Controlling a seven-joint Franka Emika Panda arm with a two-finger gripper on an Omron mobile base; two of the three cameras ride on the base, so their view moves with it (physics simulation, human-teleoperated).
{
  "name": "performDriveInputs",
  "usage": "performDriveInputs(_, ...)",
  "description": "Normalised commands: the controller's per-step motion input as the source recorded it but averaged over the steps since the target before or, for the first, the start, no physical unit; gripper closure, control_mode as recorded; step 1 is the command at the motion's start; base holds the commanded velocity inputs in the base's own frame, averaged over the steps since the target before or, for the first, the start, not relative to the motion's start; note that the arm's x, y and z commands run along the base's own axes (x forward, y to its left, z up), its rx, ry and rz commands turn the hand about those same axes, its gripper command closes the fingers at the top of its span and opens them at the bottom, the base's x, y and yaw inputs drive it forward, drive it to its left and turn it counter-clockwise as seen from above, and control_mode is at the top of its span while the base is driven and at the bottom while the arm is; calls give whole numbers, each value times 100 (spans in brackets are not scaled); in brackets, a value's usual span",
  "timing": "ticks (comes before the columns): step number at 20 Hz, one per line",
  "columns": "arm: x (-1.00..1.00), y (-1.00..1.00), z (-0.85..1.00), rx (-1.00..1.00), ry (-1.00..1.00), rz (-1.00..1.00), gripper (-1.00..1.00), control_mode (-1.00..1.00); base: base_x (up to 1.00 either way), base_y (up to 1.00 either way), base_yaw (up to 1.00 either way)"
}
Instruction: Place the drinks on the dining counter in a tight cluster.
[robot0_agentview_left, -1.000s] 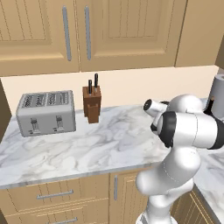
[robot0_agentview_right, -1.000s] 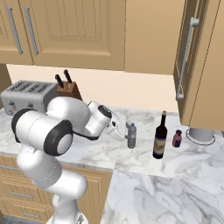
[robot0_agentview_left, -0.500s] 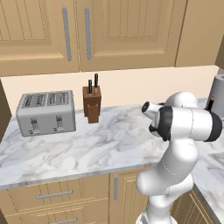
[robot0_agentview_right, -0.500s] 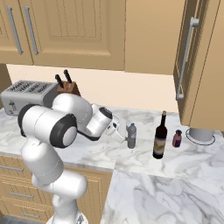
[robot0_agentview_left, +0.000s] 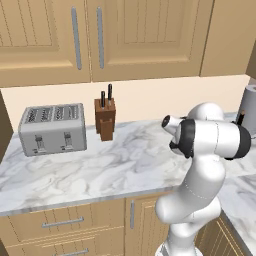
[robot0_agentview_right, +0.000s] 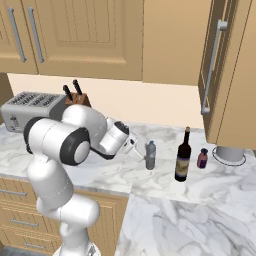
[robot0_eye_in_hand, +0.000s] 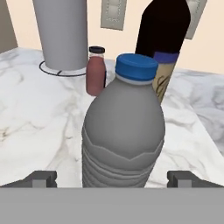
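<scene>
Rendered pics, bright even light, no clear source. Soft shadows only on the surface (robot0_agentview_right: 165, 185) (faint under bottles (robot0_agentview_right: 183, 155)). No glare, no blur, edges sharp, no edge distortion. Flat shading on cabinets (robot0_agentview_left: 100, 35).

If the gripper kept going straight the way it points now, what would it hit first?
Most likely the grey bottle: it stands dead ahead of the open gripper, between the fingertips' lines. The wine bottle and reddish bottle stand farther behind. Exact gap is unclear.
</scene>
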Motion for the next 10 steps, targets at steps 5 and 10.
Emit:
performDriveInputs(5, 0, -19, 0, 0, 0, -1, -100, -100, 0, 0, 0)
performDriveInputs(10, 0, -5, 0, 0, 0, 0, -100, -100, 0, 0, 0)
